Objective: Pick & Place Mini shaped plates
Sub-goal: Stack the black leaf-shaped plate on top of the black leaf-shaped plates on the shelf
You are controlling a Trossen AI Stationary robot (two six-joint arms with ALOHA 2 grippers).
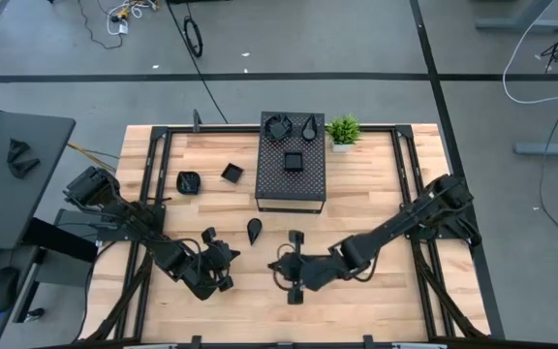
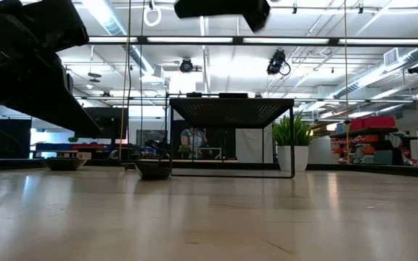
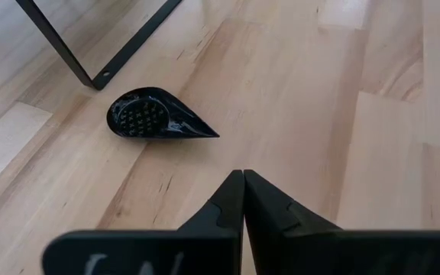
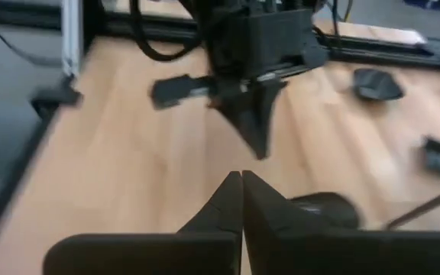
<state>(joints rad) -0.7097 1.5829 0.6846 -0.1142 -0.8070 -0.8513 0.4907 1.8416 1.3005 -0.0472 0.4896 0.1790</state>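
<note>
Teardrop dish (image 3: 155, 120) — glossy black, dimpled inside — lies on the pale wooden table (image 1: 376, 291) just ahead of my left pincer (image 1: 211, 236), whose fingers are pressed together on nothing. My right pincer (image 1: 296, 237), likewise closed and empty, points at the left one from near. Between dish and perforated black box (image 1: 293, 174) nothing intervenes. Further dishes: a rounded one (image 1: 189, 181) and a square one (image 1: 232, 173) beside the box, three more on its lid (image 1: 294, 160); potted plant (image 1: 343, 130) at its corner.

Bright ceiling strip lights (image 2: 194, 40) glare overhead and gleam off the pale wooden table (image 2: 209, 217). The glossy black teardrop dish (image 3: 155, 118) catches highlights. The right wrist view is smeared with blur.
</note>
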